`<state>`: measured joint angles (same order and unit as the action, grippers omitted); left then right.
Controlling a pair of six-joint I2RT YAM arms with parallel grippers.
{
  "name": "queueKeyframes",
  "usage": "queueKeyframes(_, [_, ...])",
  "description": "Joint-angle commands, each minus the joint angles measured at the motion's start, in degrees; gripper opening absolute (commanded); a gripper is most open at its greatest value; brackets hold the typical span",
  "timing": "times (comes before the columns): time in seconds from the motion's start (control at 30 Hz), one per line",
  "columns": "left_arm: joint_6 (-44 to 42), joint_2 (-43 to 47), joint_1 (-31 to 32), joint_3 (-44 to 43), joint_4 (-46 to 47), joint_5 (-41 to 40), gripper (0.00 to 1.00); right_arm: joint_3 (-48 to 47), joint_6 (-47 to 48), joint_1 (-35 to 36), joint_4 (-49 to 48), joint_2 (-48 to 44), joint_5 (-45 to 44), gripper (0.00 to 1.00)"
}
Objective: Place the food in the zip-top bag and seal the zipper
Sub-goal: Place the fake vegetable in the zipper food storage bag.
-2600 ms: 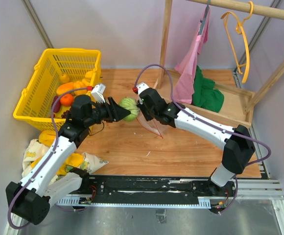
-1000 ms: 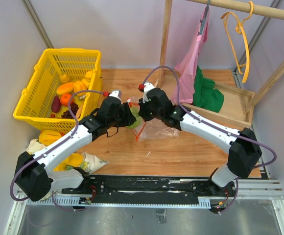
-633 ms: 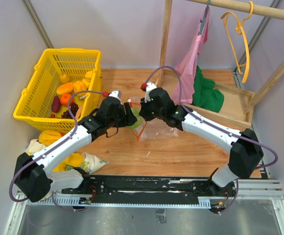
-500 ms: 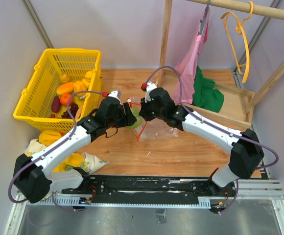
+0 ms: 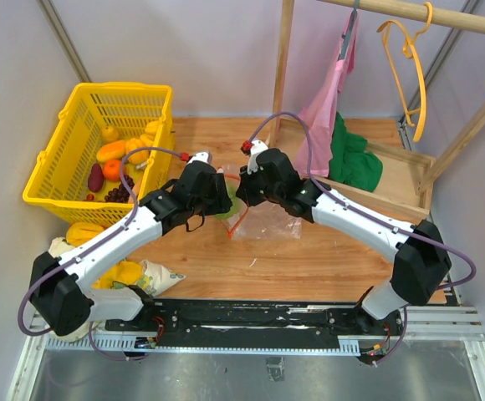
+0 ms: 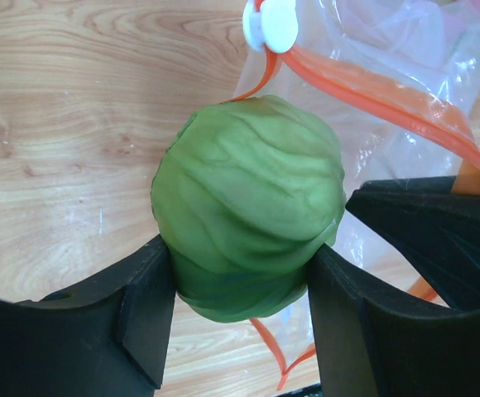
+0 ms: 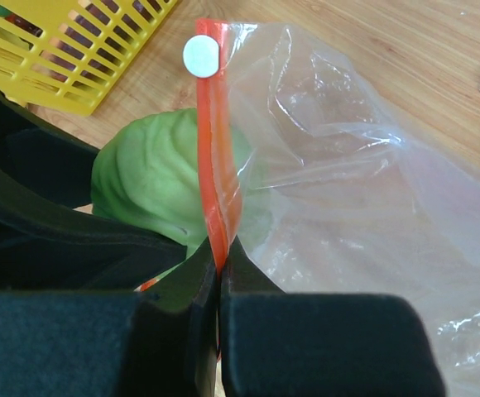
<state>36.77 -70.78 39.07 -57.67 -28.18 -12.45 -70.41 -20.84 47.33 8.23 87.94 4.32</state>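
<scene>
— What sits nearest the left wrist camera?
— A round, matte green cabbage point(image 6: 248, 198) with ribbed leaves. The left jaws, partly spread, clamp it on both sides at the edge of the zip-top bag point(image 7: 348, 207).
— And the bag?
— Clear, crinkly film, mid-frame on the wooden table point(image 5: 309, 259). The right jaws are pinched fully shut on its orange-red zipper point(image 7: 215, 124).
— Farther back?
— Upper left, a yellow mesh basket point(image 5: 130, 88) holds toy food point(image 5: 113, 152).

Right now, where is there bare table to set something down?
Bare wood: between the zip-top bag and the base rail, and at the back between basket and rack post. Crowded: the middle, where the left end effector with the cabbage and right end effector meet at the bag, and the snack packets at near left.
</scene>
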Motion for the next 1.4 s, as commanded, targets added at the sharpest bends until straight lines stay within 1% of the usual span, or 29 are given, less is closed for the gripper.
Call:
queueKeyframes(0.0, [-1.4, -2.2, 2.2, -3.5, -3.1, -7.7, 0.21, 0.4, -1.1, -0.4, -2.3, -2.0, 2.2, 0.01])
queueKeyframes(0.07, [-1.4, -2.9, 2.8, -4.2, -3.8, -8.7, 0.22, 0.5, -1.1, -0.4, -2.6, -2.0, 2.4, 0.01])
queueKeyframes(0.17, [-1.3, -2.0, 2.9, -3.8, -1.0, -5.6, 0.27, 0.9, -1.3, -0.4, -2.9, -1.8, 2.3, 0.01])
queueKeyframes(0.23, [-1.1, -0.1, 2.9, -2.9, 1.6, -2.4, 0.34, 1.3, -1.4, -0.6, -3.3, -1.7, 2.2, 0.01])
queueKeyframes(0.37, [-0.8, 2.1, 2.9, -2.9, 3.3, 0.3, 0.48, 1.9, -1.8, -1.1, -3.7, -1.7, 2.0, 0.01])
queueKeyframes(0.47, [-0.7, 3.0, 2.9, -2.7, 3.8, 1.2, 0.55, 2.6, -2.4, -1.7, -4.0, -1.9, 2.3, 0.01])
queueKeyframes(0.83, [-1.0, 3.5, 2.9, -3.2, 2.4, 2.1, 0.66, 3.9, -2.9, -3.6, -4.5, -2.9, 3.2, 0.01])
queueKeyframes(1.0, [-1.4, 4.3, 2.9, -3.7, 2.2, 4.6, 0.7, 4.1, -3.1, -4.0, -4.8, -2.7, 4.0, 0.01])
queueKeyframes(1.1, [-1.5, 4.7, 2.9, -3.4, 2.5, 5.7, 0.69, 4.0, -3.2, -3.9, -4.9, -2.5, 4.6, 0.01])
queueKeyframes(1.27, [-1.8, 3.0, 2.9, -3.1, 2.0, 4.1, 0.5, 3.5, -3.3, -4.0, -5.1, -2.6, 6.6, 0.01])
queueKeyframes(1.3, [-1.7, 2.3, 2.9, -3.1, 1.8, 4.0, 0.47, 3.4, -3.3, -3.9, -5.3, -2.6, 7.1, 0.01])
queueKeyframes(1.37, [-1.6, 1.1, 2.9, -2.9, 1.9, 3.9, 0.45, 3.4, -3.3, -4.0, -5.7, -2.8, 7.9, 0.01])
